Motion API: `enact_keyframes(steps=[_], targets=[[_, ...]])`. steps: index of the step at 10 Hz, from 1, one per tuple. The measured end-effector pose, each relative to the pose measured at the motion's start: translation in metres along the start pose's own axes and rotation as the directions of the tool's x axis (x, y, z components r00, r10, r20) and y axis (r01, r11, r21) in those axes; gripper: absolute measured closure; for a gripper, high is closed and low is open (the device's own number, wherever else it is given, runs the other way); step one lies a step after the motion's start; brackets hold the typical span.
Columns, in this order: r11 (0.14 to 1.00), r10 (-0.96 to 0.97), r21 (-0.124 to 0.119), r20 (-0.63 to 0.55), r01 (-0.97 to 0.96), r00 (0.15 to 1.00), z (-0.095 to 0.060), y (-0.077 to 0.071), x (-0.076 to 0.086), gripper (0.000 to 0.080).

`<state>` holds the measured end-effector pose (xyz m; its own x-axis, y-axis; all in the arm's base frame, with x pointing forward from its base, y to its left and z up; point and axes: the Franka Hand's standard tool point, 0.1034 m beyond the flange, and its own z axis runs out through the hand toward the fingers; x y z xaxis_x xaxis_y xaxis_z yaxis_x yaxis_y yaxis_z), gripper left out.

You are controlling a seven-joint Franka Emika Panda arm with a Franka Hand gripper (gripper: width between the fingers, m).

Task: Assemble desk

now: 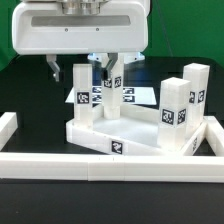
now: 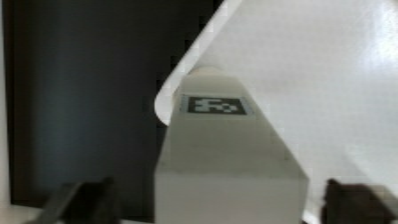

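The white tray-like tabletop (image 1: 100,133) lies at the middle of the exterior view, with a tag on its front edge. Three white tagged legs stand upright around it: one at the exterior view's left (image 1: 83,95) and two at the exterior view's right (image 1: 172,112) (image 1: 196,92). A further leg (image 1: 112,98) stands on the tabletop at the back, and my gripper (image 1: 110,70) straddles the top of the left leg. In the wrist view this leg (image 2: 222,160) runs between my dark fingers (image 2: 71,203), with a narrow gap showing on each side. My gripper (image 2: 217,203) is open.
White border rails run along the front (image 1: 100,167), the exterior view's left (image 1: 8,124) and the exterior view's right (image 1: 213,135). The marker board (image 1: 143,94) lies flat behind the tabletop. A green screen fills the back.
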<state>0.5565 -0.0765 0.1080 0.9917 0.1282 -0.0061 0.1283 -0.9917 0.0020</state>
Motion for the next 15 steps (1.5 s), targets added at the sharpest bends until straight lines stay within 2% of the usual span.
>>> enact_keyframes(steps=[1,2,5,7,10,12,14,15], targets=[[1.000,0.000,0.000,0.000,0.000,1.000,0.0000,0.0002,0.0000,0.0423],[1.000,0.003,0.000,0.000,-0.003,1.000,0.0000,0.0002,0.0000,0.0511],[0.996,0.089,0.002,0.000,-0.089,0.996,0.0002,0.0012,-0.0005,0.0511],[0.922,0.386,0.012,-0.001,-0.386,0.922,0.0004,0.0011,-0.0004,0.0511],[0.720,0.693,0.019,0.016,-0.694,0.720,0.0003,0.0036,-0.0028,0.0511],[0.531,0.847,0.022,0.003,-0.847,0.532,0.0003,0.0034,-0.0009,0.0511],[0.379,0.925,0.024,0.001,-0.925,0.379,-0.0003,0.0024,0.0007,0.0511],[0.332,0.943,0.024,0.002,-0.943,0.332,-0.0003,0.0027,0.0007,0.0511]])
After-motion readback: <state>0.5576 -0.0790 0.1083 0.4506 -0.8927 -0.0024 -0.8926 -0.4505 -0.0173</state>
